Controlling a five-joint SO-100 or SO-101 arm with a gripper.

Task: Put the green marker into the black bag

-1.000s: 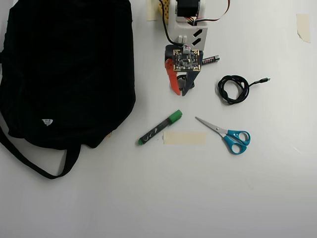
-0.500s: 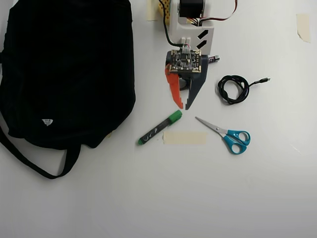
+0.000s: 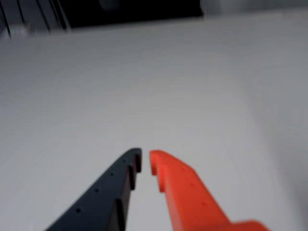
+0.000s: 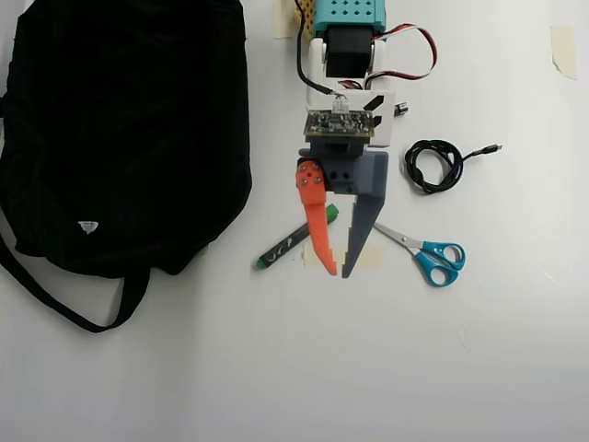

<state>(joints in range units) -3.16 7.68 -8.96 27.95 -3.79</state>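
Observation:
In the overhead view the green marker (image 4: 285,245) lies slanted on the white table, and its green cap end is partly covered by my orange finger (image 4: 317,221). My gripper (image 4: 339,273) reaches over it, its tips just past the marker and over the table, held shut with only a thin slit and nothing between them. The black bag (image 4: 120,129) fills the upper left, about a hand's width left of the marker. In the wrist view my gripper (image 3: 145,158) shows only blurred bare white table ahead; neither marker nor bag appears there.
Blue-handled scissors (image 4: 428,250) lie just right of the gripper. A coiled black cable (image 4: 433,166) sits at the right. A beige tape strip (image 4: 370,258) lies under the dark finger. A bag strap (image 4: 55,299) loops out at the lower left.
The arm has stretched down the overhead view, from above the marker to over it; the orange finger now covers part of the cap. Marker, bag and scissors have not moved.

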